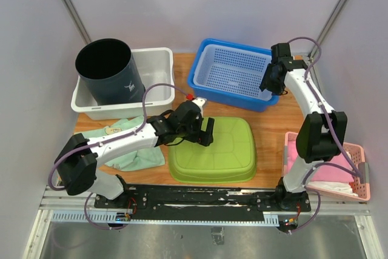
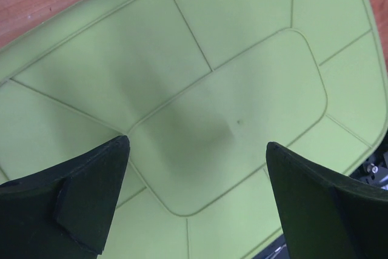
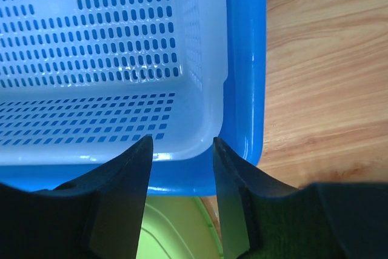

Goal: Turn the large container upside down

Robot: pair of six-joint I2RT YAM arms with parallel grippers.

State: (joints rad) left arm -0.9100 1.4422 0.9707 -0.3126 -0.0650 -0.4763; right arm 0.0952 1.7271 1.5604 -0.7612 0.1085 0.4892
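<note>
The large green container (image 1: pixel 215 150) lies bottom-up on the wooden table, at the front centre. My left gripper (image 1: pixel 197 137) hovers over its left part, open and empty. In the left wrist view the gripper (image 2: pixel 197 144) has its jaws wide apart above the container's ribbed green base (image 2: pixel 230 89). My right gripper (image 1: pixel 271 83) is at the back right, over the right corner of the blue basket (image 1: pixel 233 74). In the right wrist view it (image 3: pixel 182 139) is open, holding nothing, above the basket's rim (image 3: pixel 248 89). A strip of the green container (image 3: pixel 170 222) shows below.
A black bin (image 1: pixel 109 71) stands in a white tub (image 1: pixel 154 65) at the back left. A green cloth (image 1: pixel 130 150) lies under the left arm. A pink tray (image 1: pixel 330 174) sits at the front right. The blue basket holds a white perforated insert (image 3: pixel 91 59).
</note>
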